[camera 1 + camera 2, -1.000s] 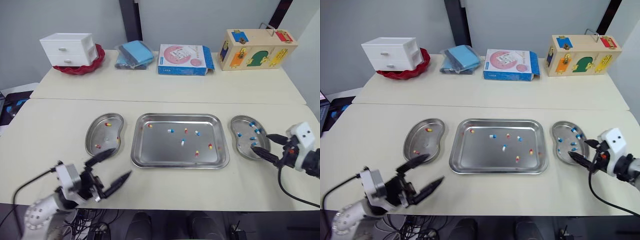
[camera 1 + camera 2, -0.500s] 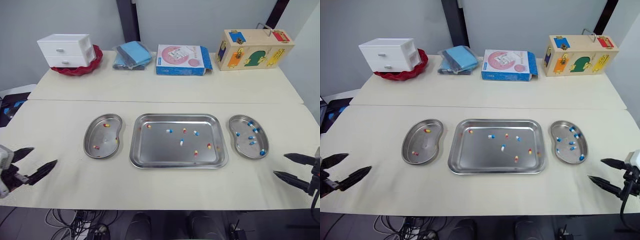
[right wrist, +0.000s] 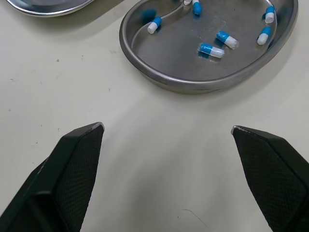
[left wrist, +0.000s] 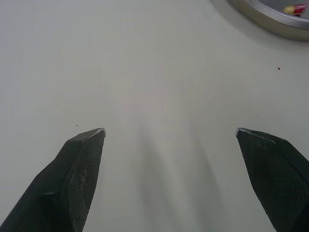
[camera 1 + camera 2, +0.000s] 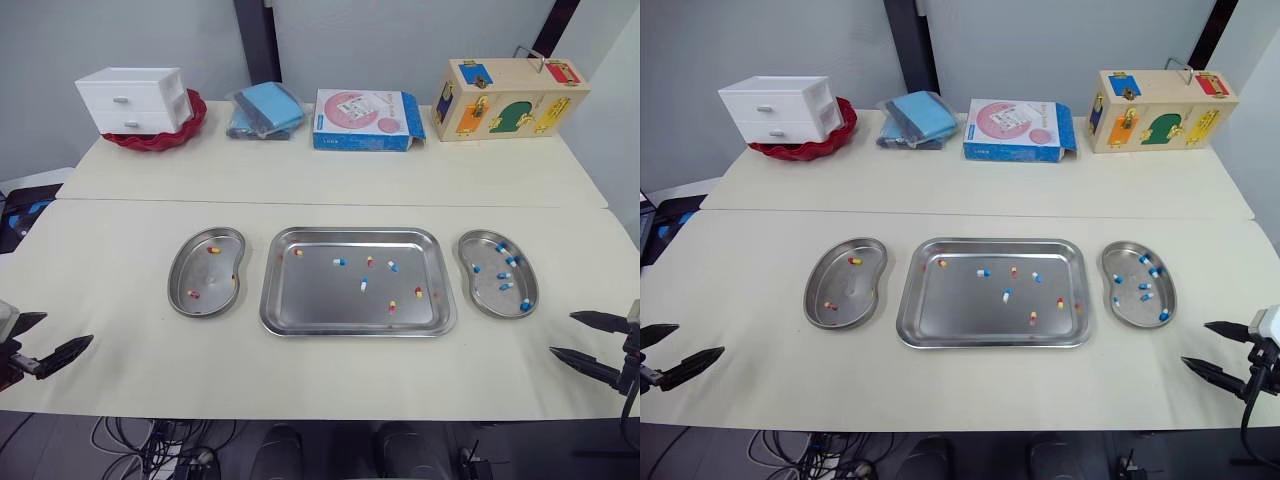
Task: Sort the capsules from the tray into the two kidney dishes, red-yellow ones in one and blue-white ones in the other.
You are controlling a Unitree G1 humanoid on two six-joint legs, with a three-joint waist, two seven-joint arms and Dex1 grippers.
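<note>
A steel tray (image 5: 358,233) lies mid-table with several loose capsules in it, red-yellow ones (image 5: 392,306) and blue-white ones (image 5: 364,285). To its left, a kidney dish (image 5: 181,270) holds red-yellow capsules (image 5: 214,250). On the other side, the second kidney dish (image 5: 529,295) holds several blue-white capsules (image 3: 211,50). My left gripper (image 5: 68,327) is open at the near left edge, well short of its dish (image 4: 270,18). My right gripper (image 5: 561,332) is open at the near right edge, just short of the right dish (image 3: 193,87). Both are empty.
Along the back of the table stand a white drawer unit (image 5: 135,98) on a red plate, a blue bag (image 5: 266,108), a blue-pink box (image 5: 368,119) and a wooden lock box (image 5: 510,96). A seam (image 5: 330,203) crosses the table behind the tray.
Both grippers have drawn back and outward to the table's near corners, the right one away from the right dish. The capsules have not moved. The camera has shifted slightly.
</note>
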